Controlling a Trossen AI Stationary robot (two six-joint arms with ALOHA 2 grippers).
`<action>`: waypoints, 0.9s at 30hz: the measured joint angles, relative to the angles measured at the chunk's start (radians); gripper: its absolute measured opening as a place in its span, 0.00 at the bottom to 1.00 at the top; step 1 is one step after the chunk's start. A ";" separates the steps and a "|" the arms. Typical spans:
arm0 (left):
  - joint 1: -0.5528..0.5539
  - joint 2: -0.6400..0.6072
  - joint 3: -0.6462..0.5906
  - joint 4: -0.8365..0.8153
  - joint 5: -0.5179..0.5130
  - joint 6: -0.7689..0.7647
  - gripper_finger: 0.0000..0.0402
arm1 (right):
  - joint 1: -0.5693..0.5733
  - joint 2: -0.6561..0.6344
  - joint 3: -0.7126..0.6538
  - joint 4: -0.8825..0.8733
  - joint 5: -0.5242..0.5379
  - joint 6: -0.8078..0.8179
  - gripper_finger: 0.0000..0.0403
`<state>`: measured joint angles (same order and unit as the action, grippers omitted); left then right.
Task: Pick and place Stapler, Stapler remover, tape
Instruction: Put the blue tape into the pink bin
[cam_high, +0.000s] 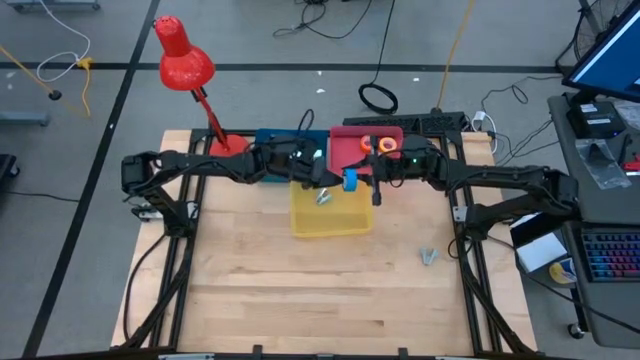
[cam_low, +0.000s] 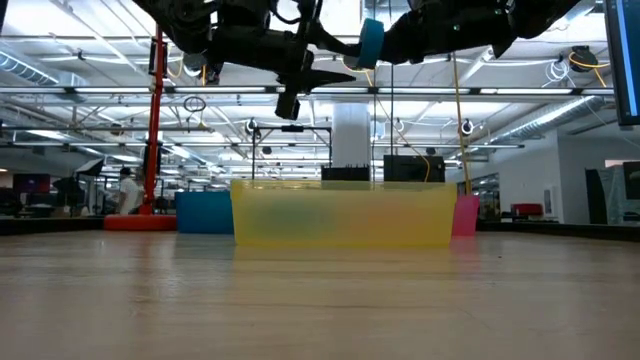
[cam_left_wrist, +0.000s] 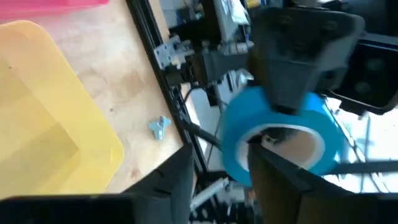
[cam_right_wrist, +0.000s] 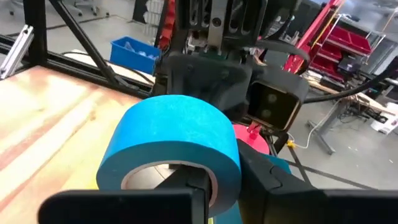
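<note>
High view first: what is the left claw (cam_left_wrist: 222, 154) doing over the yellow bin (cam_high: 300, 226)?

It hangs in the air above the bin's far edge, tip to tip with the other arm. Its jaws stand apart, and the wall of the blue tape roll (cam_high: 352, 181) sits in the gap. I cannot tell whether they press on it.

So where is the roll, exactly?

Right at the left claw's tips, between the two claws, well above the bin. I read this as a handover in mid-air, done over the bin so that a slip would land inside it.

How will the roll handle?

It is a stiff ring with a matte blue band and a pale core. A finger through the hole and one outside pinch the wall, and a round band could twist in such a grip.

And the bin beneath?

It is translucent yellow plastic with rounded corners and shallow walls. A small pale metal piece (cam_high: 324, 197) lies in it just below the left claw, too small to name.

And the right claw (cam_right_wrist: 221, 174)?

It is closed narrow on the roll's wall, one dark finger inside the ring. Beyond it sits a red tray (cam_high: 345, 140) with two orange rolls (cam_high: 366, 145).
</note>
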<state>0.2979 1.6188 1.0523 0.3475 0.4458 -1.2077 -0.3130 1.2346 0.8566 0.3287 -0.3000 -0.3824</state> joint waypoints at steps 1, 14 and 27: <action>0.008 0.000 0.000 -0.001 0.025 0.016 0.39 | 0.000 0.000 0.000 -0.012 0.018 -0.001 0.08; -0.011 0.000 -0.001 -0.237 -0.014 0.130 0.45 | -0.191 0.087 0.014 -0.081 0.274 -0.111 0.08; -0.178 -0.056 0.000 -0.384 -0.550 0.290 0.42 | -0.291 0.512 0.468 -0.620 0.303 -0.210 0.08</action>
<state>0.1198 1.5625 1.0524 -0.0366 -0.1038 -0.9176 -0.6036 1.7464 1.3250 -0.2913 0.0028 -0.5922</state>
